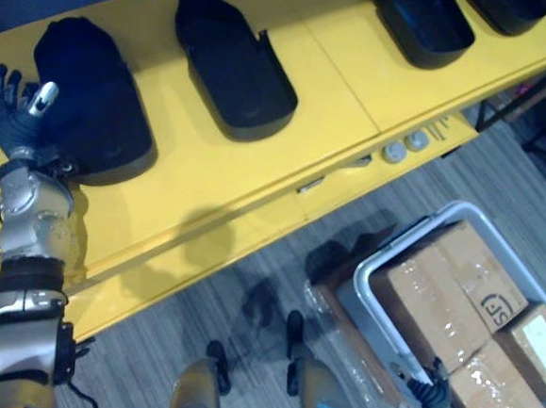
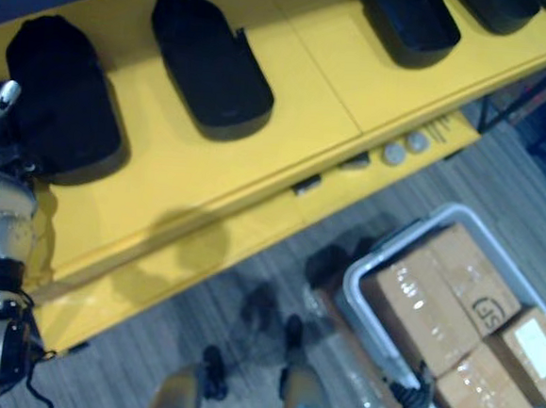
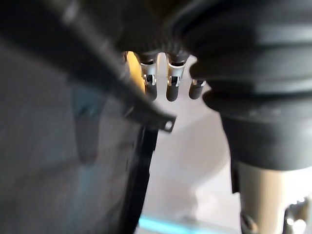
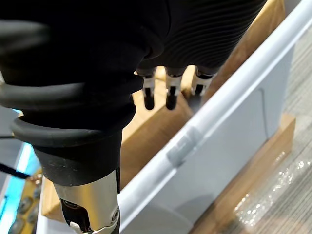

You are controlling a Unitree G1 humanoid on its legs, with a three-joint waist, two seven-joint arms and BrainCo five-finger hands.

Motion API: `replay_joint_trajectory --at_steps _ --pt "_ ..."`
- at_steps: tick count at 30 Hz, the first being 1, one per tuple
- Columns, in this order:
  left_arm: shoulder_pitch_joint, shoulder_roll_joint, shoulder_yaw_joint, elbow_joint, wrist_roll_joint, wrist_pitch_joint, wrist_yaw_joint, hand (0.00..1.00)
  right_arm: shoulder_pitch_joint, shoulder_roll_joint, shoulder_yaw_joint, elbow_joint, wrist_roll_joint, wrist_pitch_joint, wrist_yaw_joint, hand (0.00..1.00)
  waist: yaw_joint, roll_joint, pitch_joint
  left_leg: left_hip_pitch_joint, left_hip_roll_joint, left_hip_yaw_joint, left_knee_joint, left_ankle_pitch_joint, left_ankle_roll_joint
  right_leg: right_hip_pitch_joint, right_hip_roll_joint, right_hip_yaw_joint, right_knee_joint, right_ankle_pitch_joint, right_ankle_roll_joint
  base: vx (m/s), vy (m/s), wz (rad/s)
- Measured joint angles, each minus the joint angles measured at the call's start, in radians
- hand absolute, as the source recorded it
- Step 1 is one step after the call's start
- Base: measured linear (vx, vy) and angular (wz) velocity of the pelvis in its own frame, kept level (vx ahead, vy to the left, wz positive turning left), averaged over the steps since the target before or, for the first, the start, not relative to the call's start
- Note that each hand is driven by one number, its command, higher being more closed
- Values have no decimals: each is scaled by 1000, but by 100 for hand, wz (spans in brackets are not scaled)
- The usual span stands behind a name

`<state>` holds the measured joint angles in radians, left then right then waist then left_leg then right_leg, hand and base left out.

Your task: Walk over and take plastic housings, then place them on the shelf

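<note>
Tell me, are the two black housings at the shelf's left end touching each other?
Apart. The left eye view shows a strip of bare yellow shelf between the leftmost housing and its neighbour.

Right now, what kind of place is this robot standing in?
Probably a factory or warehouse: a long yellow shelf holds a row of black plastic housings, and a grey bin below it is packed with taped cardboard boxes.
</note>
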<state>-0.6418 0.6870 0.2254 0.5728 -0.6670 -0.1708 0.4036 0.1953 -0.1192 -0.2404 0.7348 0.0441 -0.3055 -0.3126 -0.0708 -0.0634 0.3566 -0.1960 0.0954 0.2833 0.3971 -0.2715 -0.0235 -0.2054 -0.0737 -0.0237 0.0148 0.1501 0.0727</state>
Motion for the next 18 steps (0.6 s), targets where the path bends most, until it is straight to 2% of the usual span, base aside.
replay_joint_trajectory --at_steps 1,3,4,5,7,9,11,13,14,15,16,18 --pt "0 -5 11 0 26 0 78 0 4 3 4 0 0 0 -8 0 2 3 -1 0 0 -1 0 0 0 0 0 0 0 0 0 0 0 0" --pt "0 -22 46 0 79 -1 169 0 12 6 9 0 0 0 -18 0 3 9 -5 0 -1 -2 -1 0 0 1 0 -1 0 -1 0 8 2 2" --pt "3 -41 83 0 126 -2 249 0 24 9 10 -1 0 0 -19 0 5 19 -10 3 -2 -5 -3 0 0 4 -1 -4 0 -2 -2 25 5 5" --pt "5 -43 90 -1 142 -2 279 0 29 12 10 -1 0 0 -21 0 5 23 -13 5 -2 -7 -4 0 0 7 -1 -6 -1 -3 -2 39 7 10" --pt "30 -58 138 -51 222 -2 381 0 42 23 10 -1 0 0 -39 0 5 35 -19 25 -4 -13 -15 1 0 32 -2 -11 -13 -5 -1 33 2 7" --pt "80 -77 165 -138 295 -3 443 0 60 31 11 -2 0 -1 -40 0 5 46 -53 31 -8 -20 -33 4 0 40 -4 -21 -23 -7 -2 59 -1 9" --pt "144 -88 173 -255 344 -3 475 0 81 40 24 -3 0 -2 -51 0 8 52 -74 64 -19 -29 -65 16 -1 76 -10 -35 -45 -8 -2 87 -11 19" --pt "238 -128 216 -420 404 -4 488 0 106 48 43 -10 0 -1 -65 0 18 61 -124 77 -22 -31 -95 20 -4 87 -11 -42 -63 -10 -2 105 -16 13" --pt "299 -164 226 -526 443 -5 483 0 116 53 47 -12 0 0 -75 0 28 74 -146 93 -22 -38 -108 22 -6 103 -12 -55 -68 -16 -6 131 -5 23" --pt "369 -198 226 -626 479 -9 466 0 120 55 47 -12 1 1 -82 0 31 86 -162 111 -27 -52 -119 24 -7 128 -15 -65 -75 -23 -1 148 -3 33" --pt "442 -237 225 -729 491 -23 417 0 122 55 47 -12 1 2 -83 0 38 96 -181 128 -32 -62 -132 26 -9 147 -16 -82 -81 -26 -3 111 1 30" --pt "515 -282 214 -839 524 -46 360 0 122 55 47 -11 1 2 -83 0 58 103 -201 146 -37 -71 -152 33 -11 169 -18 -91 -94 -27 -5 90 -8 28"
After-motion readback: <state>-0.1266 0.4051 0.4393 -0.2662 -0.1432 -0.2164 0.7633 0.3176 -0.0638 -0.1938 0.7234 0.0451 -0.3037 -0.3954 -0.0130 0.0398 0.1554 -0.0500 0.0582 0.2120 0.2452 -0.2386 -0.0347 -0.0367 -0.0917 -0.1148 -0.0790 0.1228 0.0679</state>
